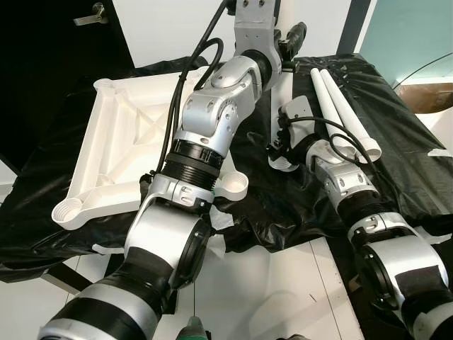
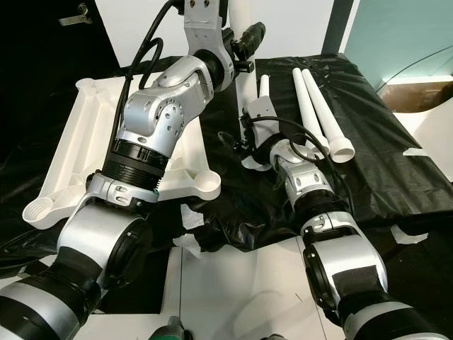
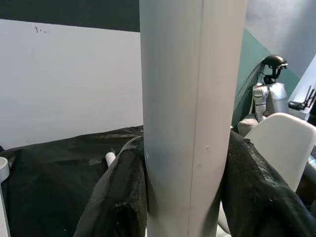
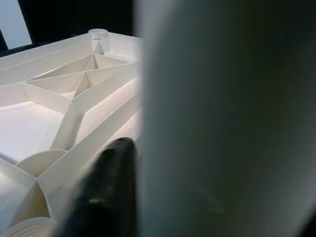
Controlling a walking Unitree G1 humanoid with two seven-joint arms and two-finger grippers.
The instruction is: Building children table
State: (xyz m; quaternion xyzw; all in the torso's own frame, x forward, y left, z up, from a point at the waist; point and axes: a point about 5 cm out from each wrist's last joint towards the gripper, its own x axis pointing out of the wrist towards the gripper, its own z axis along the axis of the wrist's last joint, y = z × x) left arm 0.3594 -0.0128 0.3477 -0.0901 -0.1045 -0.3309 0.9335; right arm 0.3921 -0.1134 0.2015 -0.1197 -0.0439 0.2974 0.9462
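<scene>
A white table top (image 1: 117, 152) lies upside down on the black-covered table, ribs up, with round sockets at its corners (image 1: 234, 187). My left gripper (image 2: 249, 37) is raised at the far side and is shut on a white table leg (image 3: 191, 123) held upright between both black fingers (image 3: 121, 197). My right gripper (image 2: 256, 142) is low over the black sheet, just right of the table top. It is shut on the same white leg (image 2: 263, 88), lower down; one black finger (image 4: 106, 187) shows beside it.
Two more white legs (image 1: 338, 106) lie side by side on the black sheet (image 2: 368, 163) to the right. White tape holds the sheet's front edge (image 2: 185, 237). A dark door (image 1: 42, 64) stands at the left. Another robot (image 3: 269, 89) and a white chair (image 3: 281, 143) stand beyond.
</scene>
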